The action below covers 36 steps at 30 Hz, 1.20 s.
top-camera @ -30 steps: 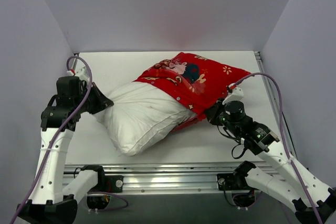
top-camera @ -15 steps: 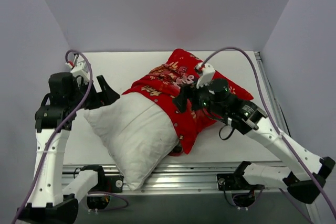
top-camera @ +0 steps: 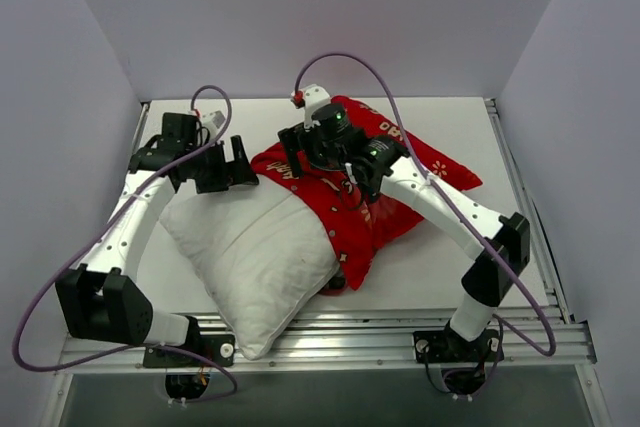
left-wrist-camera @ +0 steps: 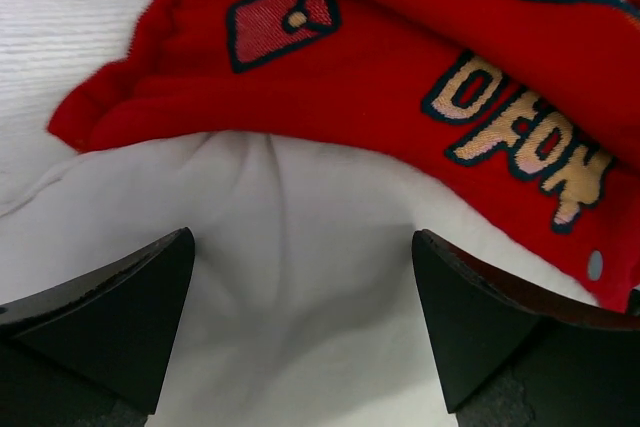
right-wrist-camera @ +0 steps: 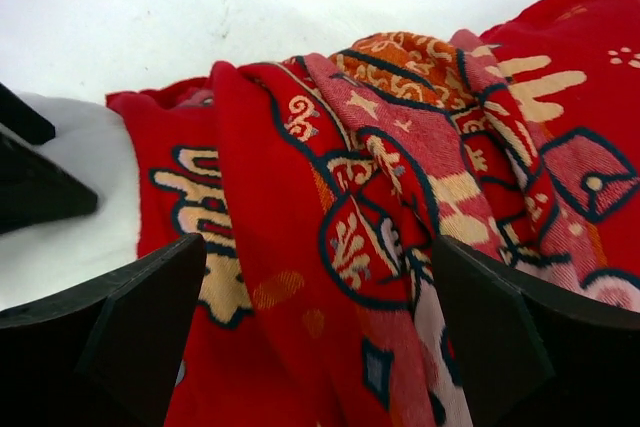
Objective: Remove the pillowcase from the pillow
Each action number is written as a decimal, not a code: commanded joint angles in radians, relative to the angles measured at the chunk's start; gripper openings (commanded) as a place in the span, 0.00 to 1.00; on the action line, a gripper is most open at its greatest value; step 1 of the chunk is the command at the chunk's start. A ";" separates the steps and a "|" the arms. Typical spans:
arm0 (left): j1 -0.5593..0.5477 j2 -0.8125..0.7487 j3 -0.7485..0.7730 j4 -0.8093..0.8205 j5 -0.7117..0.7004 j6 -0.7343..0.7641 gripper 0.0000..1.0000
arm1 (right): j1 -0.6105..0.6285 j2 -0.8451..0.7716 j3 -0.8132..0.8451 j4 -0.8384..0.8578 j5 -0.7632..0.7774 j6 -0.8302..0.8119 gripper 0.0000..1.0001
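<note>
Pillowcase (top-camera: 445,167) half off: red cloth bunched over the pillow's 1 o'clock end, while the white pillow (top-camera: 255,257) lies bare toward 7 o'clock, its near corner hanging over the table (top-camera: 440,257) edge. Both arms meet at the hem line, around 11 o'clock of the pillow. The left gripper (left-wrist-camera: 302,247) has its jaws spread wide with nothing between them, and hovers over bare white pillow just short of the red hem. The right gripper (right-wrist-camera: 318,247) is also spread and empty, hanging over the rumpled red folds and pointing toward 9 o'clock, with the left gripper's finger visible at its far left. The step in hand looks like a re-grip: neither gripper has hold of anything, so the next pull needs fresh purchase. To do it well, the left gripper should come down on white pillow only, close to the hem, and pinch or pin a good fold so the pillow cannot slide. The right gripper should take red cloth alone, a thick ridge of the bunched hem, not a single thin layer that may slip out. The risk is the right jaws catching white stuffing under the red, which would drag the pillow along. The pull should run toward 1 to 2 o'clock, low and straight along the pillow's length, with the left side anchoring toward 7 o'clock. The far end of the pillow is hidden under cloth, so how much remains inside cannot be told exactly; roughly half by judgement.
</note>
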 commanded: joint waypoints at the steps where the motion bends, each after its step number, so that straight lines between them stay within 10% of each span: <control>1: -0.092 0.040 -0.040 0.028 0.040 0.023 0.99 | -0.009 0.049 0.070 0.067 -0.019 -0.087 0.90; 7: -0.158 -0.003 -0.284 0.131 0.008 -0.092 0.87 | -0.027 0.250 0.177 0.015 -0.125 -0.151 0.91; 16: -0.162 -0.091 -0.468 0.226 -0.061 -0.198 0.86 | -0.170 0.159 -0.171 0.090 0.011 0.013 0.00; 27: -0.168 0.006 -0.496 0.315 -0.020 -0.217 0.72 | -0.189 -0.050 -0.314 0.179 0.056 0.088 0.00; 31: -0.180 0.027 -0.507 0.339 0.004 -0.234 0.33 | -0.188 -0.052 -0.318 0.205 0.039 0.085 0.00; 32: -0.180 0.038 -0.507 0.347 0.012 -0.235 0.10 | -0.188 -0.052 -0.320 0.213 0.034 0.086 0.00; 36: -0.180 0.021 -0.447 0.311 0.002 -0.205 0.02 | -0.190 -0.059 -0.307 0.216 0.036 0.086 0.00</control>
